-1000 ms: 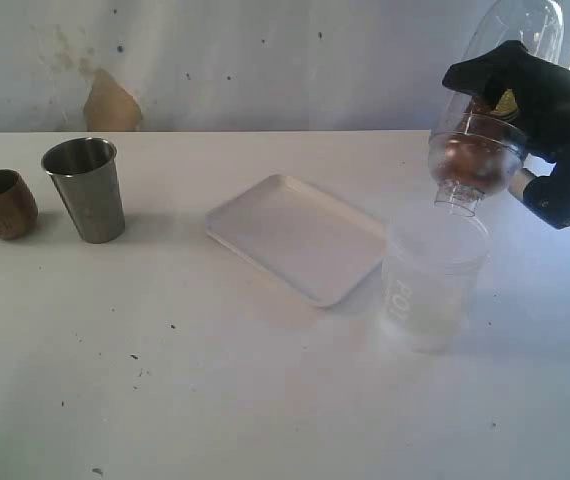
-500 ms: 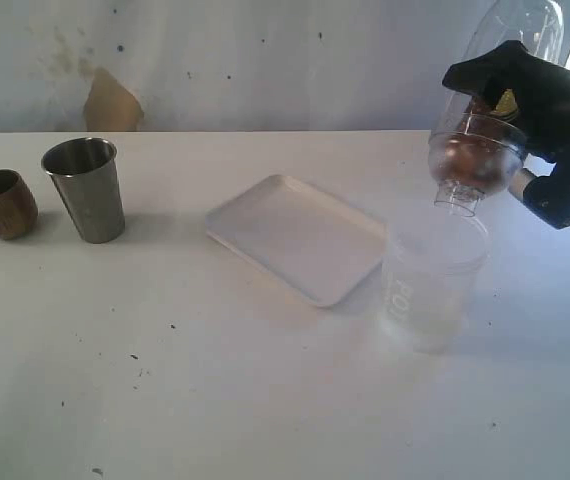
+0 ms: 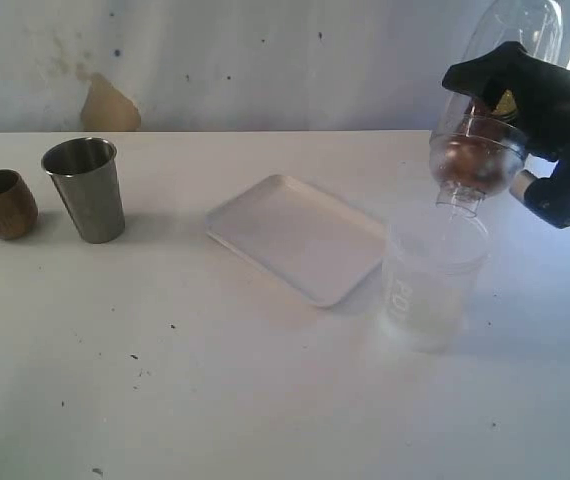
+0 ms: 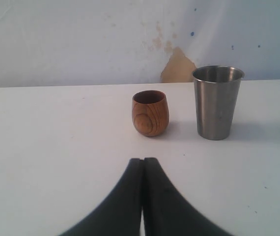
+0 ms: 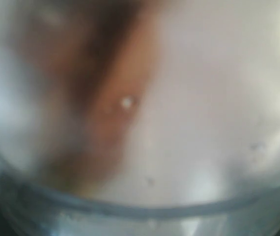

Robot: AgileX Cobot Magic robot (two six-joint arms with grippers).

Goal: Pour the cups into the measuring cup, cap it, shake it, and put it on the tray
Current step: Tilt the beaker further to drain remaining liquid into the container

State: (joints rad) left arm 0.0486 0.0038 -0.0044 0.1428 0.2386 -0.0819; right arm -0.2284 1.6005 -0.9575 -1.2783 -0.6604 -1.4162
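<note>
A pale whitish plastered wall (image 3: pixel 265 60) runs along the back, smudged and flecked with dark dots. Low on it sits a tan patch of peeled paint (image 3: pixel 110 105). Below spreads a flat white tabletop (image 3: pixel 215 380), evenly lit and speckled with small dark marks.

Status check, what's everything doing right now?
Left gripper shut, idle. Right gripper holds upturned clear plastic bottle over frosted plastic tub. Steel tumbler, brown wooden cup untouched.

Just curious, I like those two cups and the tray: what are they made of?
The small rounded cup looks like wood: brown, with visible grain rings. The taller cup looks like steel: grey, with a dull metallic sheen. The tray seems white plastic, smooth and matte, though I can't be sure.
</note>
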